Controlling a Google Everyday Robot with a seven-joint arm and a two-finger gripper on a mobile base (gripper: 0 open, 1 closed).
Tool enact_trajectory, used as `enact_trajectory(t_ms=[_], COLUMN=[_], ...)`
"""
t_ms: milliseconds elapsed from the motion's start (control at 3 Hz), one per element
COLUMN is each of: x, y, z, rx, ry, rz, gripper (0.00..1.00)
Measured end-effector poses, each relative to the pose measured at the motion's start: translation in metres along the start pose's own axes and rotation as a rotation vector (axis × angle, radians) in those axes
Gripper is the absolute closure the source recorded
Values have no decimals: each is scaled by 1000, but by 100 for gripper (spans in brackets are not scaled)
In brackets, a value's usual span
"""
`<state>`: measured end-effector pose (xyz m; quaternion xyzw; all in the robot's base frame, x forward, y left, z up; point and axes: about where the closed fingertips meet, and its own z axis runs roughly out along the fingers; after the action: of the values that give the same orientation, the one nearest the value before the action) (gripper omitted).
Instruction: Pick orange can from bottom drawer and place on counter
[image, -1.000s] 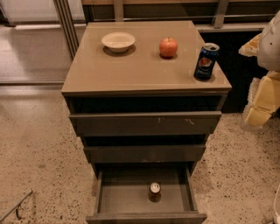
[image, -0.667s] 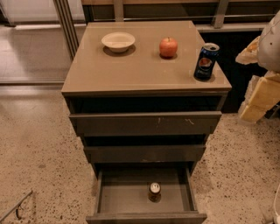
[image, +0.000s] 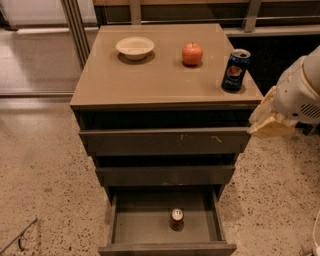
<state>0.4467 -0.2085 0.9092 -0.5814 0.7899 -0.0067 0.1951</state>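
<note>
1. A cream bowl (image: 135, 47) sits towards the back left of the counter (image: 150, 87), and open tan surface runs from it to the thin front edge.
2. The bottom drawer (image: 167, 247) is pulled out. The orange can (image: 176, 219) stands upright near its middle, apart from every wall.
3. A red apple (image: 192, 53) sits right of centre, and a Pepsi can (image: 235, 70) stands close to the right edge.
4. The gripper (image: 270, 125) hangs beside the cabinet's front right corner, over the floor. I cannot tell whether it is released or clenched.

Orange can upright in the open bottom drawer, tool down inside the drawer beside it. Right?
No. The camera view shows the tool out to the right of the top drawer, not in the bottom drawer. The orange can stands upright there.
</note>
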Motion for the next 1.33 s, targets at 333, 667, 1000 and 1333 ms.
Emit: enact_trajectory(t_ms=[333, 667, 1000, 1333], x=[7, 19, 19, 37], y=[20, 45, 45, 52], z=[80, 181, 181, 212], rx=[-57, -159, -159, -156], ry=[-60, -60, -60, -62], rz=[30, 56, 56, 34], gripper=[89, 100, 100, 100])
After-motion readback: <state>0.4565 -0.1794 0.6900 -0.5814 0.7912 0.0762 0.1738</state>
